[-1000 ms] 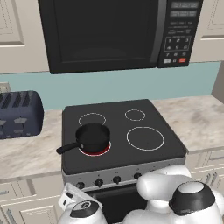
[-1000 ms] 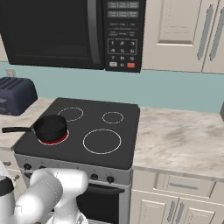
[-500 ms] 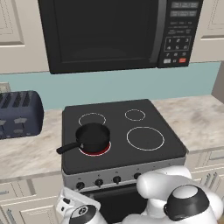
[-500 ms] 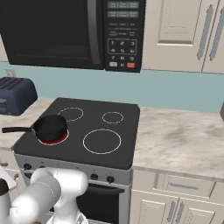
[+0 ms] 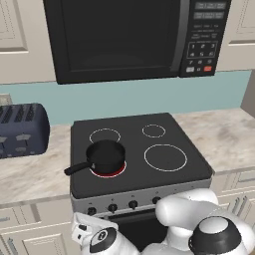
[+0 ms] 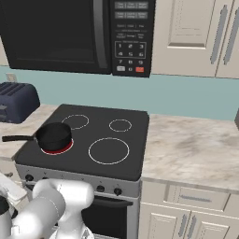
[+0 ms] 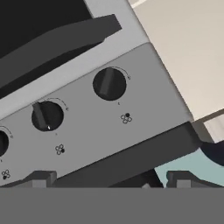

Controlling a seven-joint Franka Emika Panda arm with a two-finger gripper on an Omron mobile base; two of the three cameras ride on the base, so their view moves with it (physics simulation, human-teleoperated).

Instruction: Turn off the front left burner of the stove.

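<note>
While the front left burner [image 5: 108, 171] glows red under a small black saucepan [image 5: 105, 156], the stove [image 6: 126, 161] sits between two stretches of marbled countertop [image 6: 196, 149]. Left of the stove stands a dark blue toaster [image 5: 21, 130], and above it hangs a black microwave [image 5: 119, 37]. Below the stove's glass top, the tool [image 7: 109, 178] points at the silver panel [image 7: 94, 127], its two tips spread apart with nothing between them. Two black knobs [image 7: 109, 83] face it; how near the tips are is hard to judge.
</note>
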